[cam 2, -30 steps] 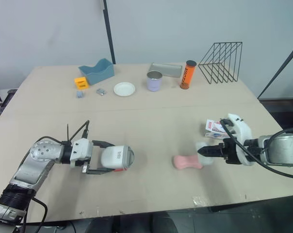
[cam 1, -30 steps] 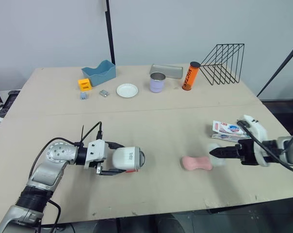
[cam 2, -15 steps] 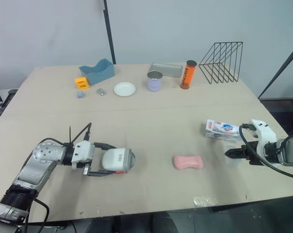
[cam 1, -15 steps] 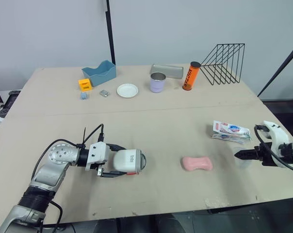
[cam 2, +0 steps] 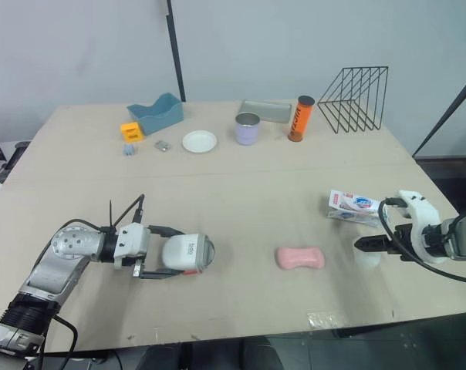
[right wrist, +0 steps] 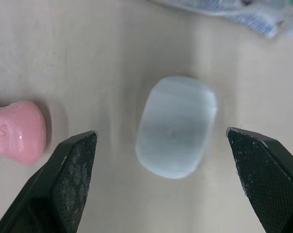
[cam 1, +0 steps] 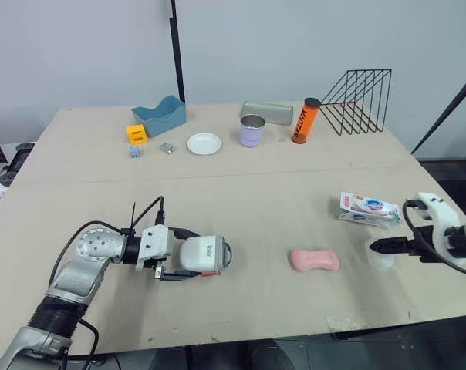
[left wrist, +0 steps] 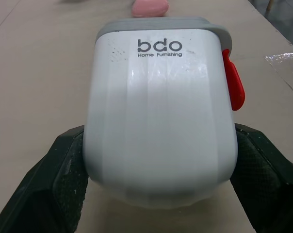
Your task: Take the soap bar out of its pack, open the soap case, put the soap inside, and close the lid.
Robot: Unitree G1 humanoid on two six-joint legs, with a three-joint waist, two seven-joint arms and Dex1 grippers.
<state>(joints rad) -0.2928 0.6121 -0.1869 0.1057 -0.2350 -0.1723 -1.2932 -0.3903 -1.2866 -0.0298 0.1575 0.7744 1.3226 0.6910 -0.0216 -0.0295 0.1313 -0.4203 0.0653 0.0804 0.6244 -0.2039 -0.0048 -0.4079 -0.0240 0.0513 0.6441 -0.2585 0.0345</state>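
The white soap case, marked "bdo" with a red latch, lies on its side at the front left of the table, lid closed. My left gripper is shut on it, one finger on each side. The pink soap bar lies bare on the table, front centre-right. The empty pack lies further right. My right gripper hovers open over a translucent white rounded piece, right of the soap and not touching it.
Along the back stand a blue bin, a small orange block, a white plate, a purple cup, a grey tray, an orange tube and a wire rack. The front edge is near both grippers.
My right gripper has drawn back to the right, away from the pink soap, and the translucent piece has moved right with it. The left gripper and the case have stayed put.
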